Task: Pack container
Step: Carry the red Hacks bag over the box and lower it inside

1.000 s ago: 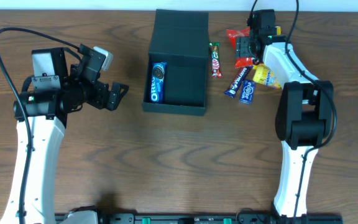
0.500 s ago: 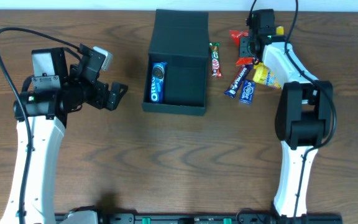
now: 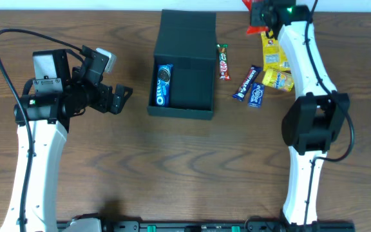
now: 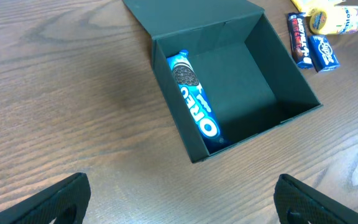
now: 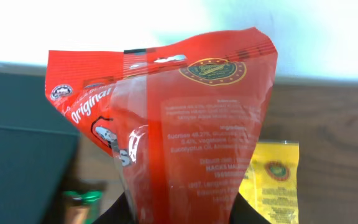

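On the brown wooden desk point(image 3: 172, 167) I see the matte black square container point(image 3: 195, 84), open, near the far edge. The left gripper point(image 3: 122, 98) has its jaws spread wide; the right gripper point(image 3: 261, 14) pinches a glossy red plastic snack bag point(image 5: 185, 124) above that edge.

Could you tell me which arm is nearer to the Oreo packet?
The left. The left arm sits beside the container, on the side where the Oreo packet lies, jaws open; the right arm is beyond the opposite side at the far table edge, holding a red snack packet.
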Robot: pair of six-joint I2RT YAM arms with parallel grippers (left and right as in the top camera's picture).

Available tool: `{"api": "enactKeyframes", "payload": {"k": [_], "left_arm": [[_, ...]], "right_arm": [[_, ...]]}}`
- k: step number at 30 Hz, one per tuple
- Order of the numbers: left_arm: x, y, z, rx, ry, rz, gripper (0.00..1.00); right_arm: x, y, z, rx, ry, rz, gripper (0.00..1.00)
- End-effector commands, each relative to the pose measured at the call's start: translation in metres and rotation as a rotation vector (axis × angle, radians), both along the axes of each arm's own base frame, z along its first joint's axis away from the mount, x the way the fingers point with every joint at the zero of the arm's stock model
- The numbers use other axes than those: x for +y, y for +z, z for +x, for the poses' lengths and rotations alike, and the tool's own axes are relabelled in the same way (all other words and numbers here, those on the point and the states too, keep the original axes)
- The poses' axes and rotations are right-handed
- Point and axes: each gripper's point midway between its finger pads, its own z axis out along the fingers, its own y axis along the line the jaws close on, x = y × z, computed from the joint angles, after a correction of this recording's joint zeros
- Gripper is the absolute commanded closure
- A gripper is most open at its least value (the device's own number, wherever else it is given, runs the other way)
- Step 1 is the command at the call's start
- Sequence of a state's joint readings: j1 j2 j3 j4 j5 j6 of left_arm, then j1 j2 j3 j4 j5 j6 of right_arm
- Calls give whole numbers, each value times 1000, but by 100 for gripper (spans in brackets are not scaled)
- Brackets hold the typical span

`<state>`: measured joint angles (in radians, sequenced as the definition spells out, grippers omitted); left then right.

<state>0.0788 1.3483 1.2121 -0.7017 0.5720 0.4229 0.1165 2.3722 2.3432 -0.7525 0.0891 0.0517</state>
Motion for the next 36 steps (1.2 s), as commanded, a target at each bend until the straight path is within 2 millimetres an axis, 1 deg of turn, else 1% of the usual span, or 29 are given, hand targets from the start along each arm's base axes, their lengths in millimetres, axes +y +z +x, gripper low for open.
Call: {"api": "enactKeyframes", "payload": {"k": [1, 4, 6, 8, 10, 13, 15, 17, 18, 21, 24, 30, 33, 36], "left_arm": [[3, 3, 3, -5, 9, 3, 5], [3, 3, 3, -5, 8, 3, 5], [3, 3, 3, -5, 8, 3, 5], [3, 3, 3, -5, 8, 3, 5], [3, 3, 3, -5, 8, 4, 5], [3, 3, 3, -5, 8, 4, 5], [3, 3, 3, -9, 2, 9, 5], [3, 3, 3, -10, 0, 10, 5], [3, 2, 3, -10, 0, 10, 5], [3, 2, 3, -8, 0, 10, 5], [3, 2, 2, -6, 0, 10, 5], [3, 2, 2, -3, 0, 9, 5], [3, 1, 1, 1, 0, 9, 5], [3, 1, 1, 1, 0, 9, 5]], "right_arm": [[40, 31, -5, -37, 129, 15, 77], [72, 42, -19, -22, 297, -11, 78], [93, 42, -33, 1, 422, -17, 78], [111, 35, -49, 43, 548, -33, 78], [124, 25, -67, 98, 635, -47, 76], [143, 11, -97, 180, 779, -75, 75], [155, 5, -112, 216, 847, -101, 78], [165, 2, -123, 237, 898, -120, 82], [171, 0, -127, 244, 916, -124, 81], [185, -5, -136, 260, 945, -126, 81], [196, -15, -146, 284, 985, -137, 81], [213, -37, -168, 354, 1042, -90, 82], [215, -49, -178, 397, 1054, -83, 82], [222, -59, -191, 438, 1079, -46, 83]]}}
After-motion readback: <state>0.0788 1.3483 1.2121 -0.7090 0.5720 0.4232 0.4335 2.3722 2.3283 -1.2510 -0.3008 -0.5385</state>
